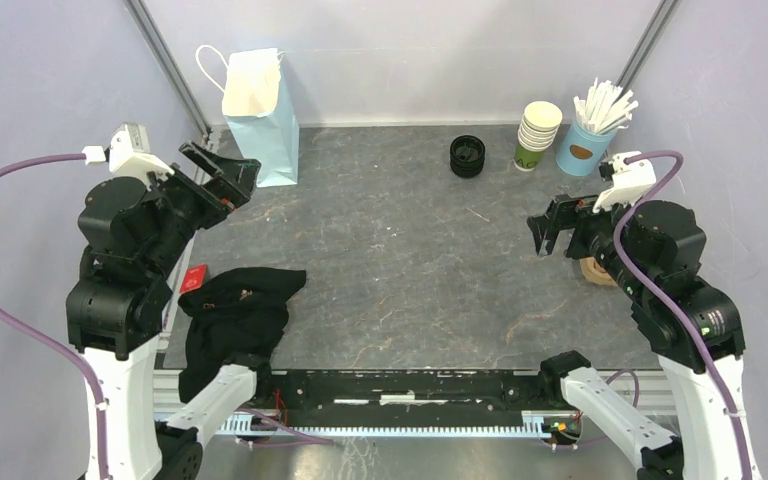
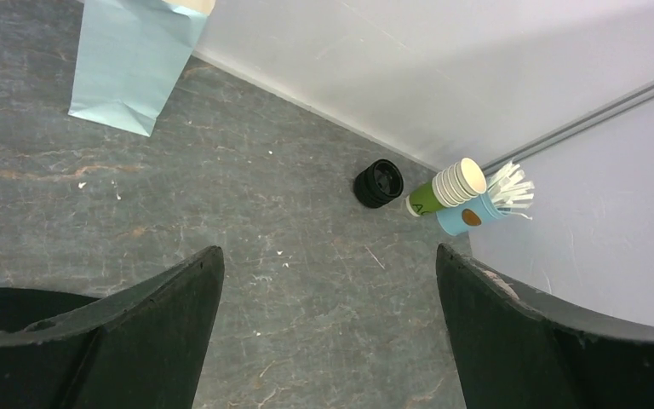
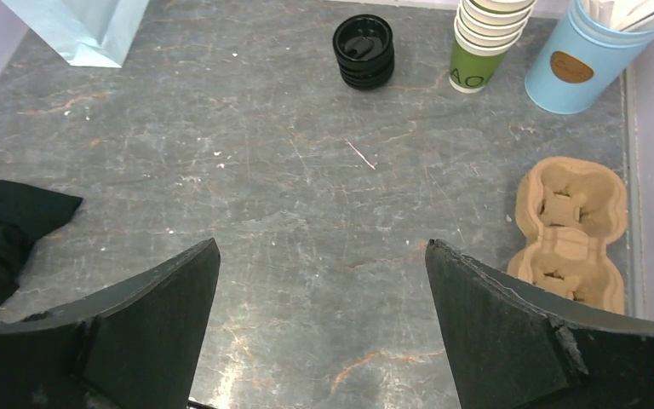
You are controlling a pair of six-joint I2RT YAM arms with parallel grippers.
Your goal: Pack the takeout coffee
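No takeout coffee shows in any view. A stack of lidless green cups (image 1: 537,135) (image 3: 485,43) stands at the back right, with a stack of black lids (image 1: 468,156) (image 3: 364,51) to its left. A light blue paper bag (image 1: 260,120) (image 2: 132,60) stands upright at the back left. A brown pulp cup carrier (image 3: 572,234) lies by the right edge, half hidden under the right arm in the top view. My left gripper (image 1: 222,165) (image 2: 329,249) hangs open and empty next to the bag. My right gripper (image 1: 550,235) (image 3: 321,243) is open and empty, left of the carrier.
A blue holder of white sticks (image 1: 585,145) (image 3: 575,72) stands right of the cup stack. A black cloth (image 1: 235,315) and a small red card (image 1: 195,277) lie at the front left. Walls close in the grey mat (image 1: 400,260) at the back and sides.
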